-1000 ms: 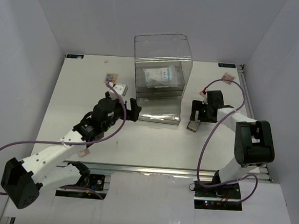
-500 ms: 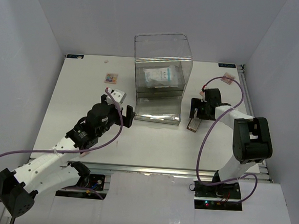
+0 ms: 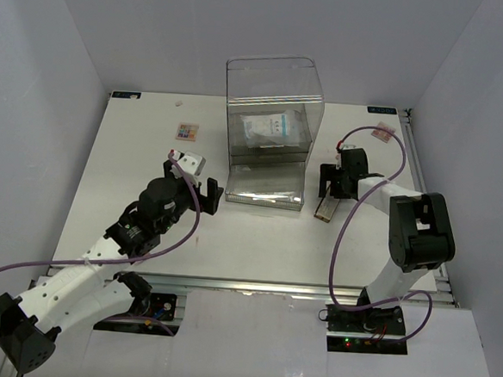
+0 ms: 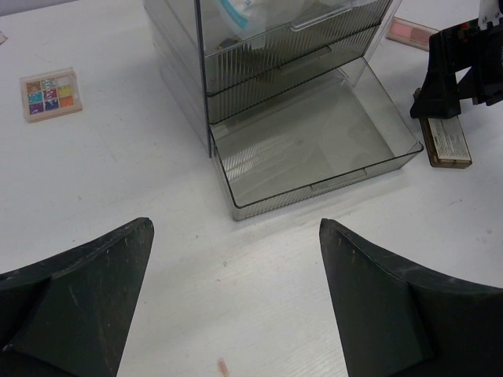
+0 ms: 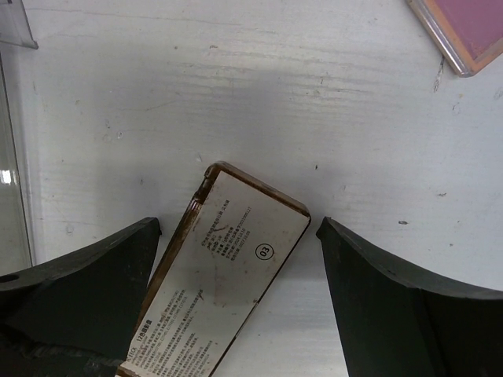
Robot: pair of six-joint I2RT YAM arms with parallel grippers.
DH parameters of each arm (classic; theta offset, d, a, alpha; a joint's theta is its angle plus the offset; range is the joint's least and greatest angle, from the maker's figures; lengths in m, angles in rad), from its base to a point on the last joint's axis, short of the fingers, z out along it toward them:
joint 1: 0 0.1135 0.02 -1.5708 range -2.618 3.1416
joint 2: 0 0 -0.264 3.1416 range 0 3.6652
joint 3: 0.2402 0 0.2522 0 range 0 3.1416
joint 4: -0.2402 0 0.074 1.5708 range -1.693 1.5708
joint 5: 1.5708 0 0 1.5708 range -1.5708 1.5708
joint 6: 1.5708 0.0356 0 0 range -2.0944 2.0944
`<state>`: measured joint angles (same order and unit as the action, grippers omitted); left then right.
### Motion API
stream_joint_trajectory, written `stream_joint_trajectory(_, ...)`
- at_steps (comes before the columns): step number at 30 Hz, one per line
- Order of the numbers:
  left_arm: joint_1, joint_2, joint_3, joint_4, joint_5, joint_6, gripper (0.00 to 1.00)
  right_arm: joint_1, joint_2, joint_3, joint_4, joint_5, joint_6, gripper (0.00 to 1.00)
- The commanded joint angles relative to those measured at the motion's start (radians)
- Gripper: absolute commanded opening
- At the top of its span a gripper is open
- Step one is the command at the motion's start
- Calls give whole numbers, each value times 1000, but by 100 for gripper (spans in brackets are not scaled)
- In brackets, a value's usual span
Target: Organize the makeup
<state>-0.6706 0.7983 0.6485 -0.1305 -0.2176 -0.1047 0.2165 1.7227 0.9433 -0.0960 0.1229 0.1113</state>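
**Right arm poised over the gold compact, bottom drawer open to receive it**

The right arm (image 3: 381,194) hangs low over the gold compact (image 5: 224,275), which lies label side up on the worktop (image 3: 125,145) just right of the clear drawer box (image 3: 274,87). The right jaws are spread wide and empty. One finger stands on each side of the compact's narrow width and neither touches it. I judge this to be alignment for a pinch across the short axis. The case sits at a slant to the fingers, so closing now could twist it.

The bottom drawer (image 4: 314,149) is pulled out and bare, which makes it the likely place for the compact. A pale-blue sachet packet (image 3: 269,128) already rests in an upper compartment.

The left arm (image 3: 160,204) holds off in front of the box. The left jaws are apart and carry nothing, and they face the open drawer, so I read the arm as standing clear of the right arm's path.

Several pieces lie unsorted on the worktop, among them the multicolour palette (image 4: 49,93) left of the box, and the pink palette (image 5: 464,27) at the far right. I judge the task to be early.
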Motion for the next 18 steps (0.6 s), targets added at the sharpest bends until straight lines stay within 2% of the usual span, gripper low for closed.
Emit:
stream_joint_trajectory(1,8,-19,-3,18,-6,3,98,6,-28,-55,-59,-81,-13,89)
stream_joint_trajectory(10,16,-37,-5,24,-6,3,98,32,-103,-99,-68,-170,-17,88)
stream_joint_trajectory(14,22,-41,-9,28,-8,2,98,56,-84,-106,-63,-157,-28,88)
stream_joint_trajectory(18,28,-41,-9,29,-8,1,98,60,-61,-107,-63,-139,-41,83)
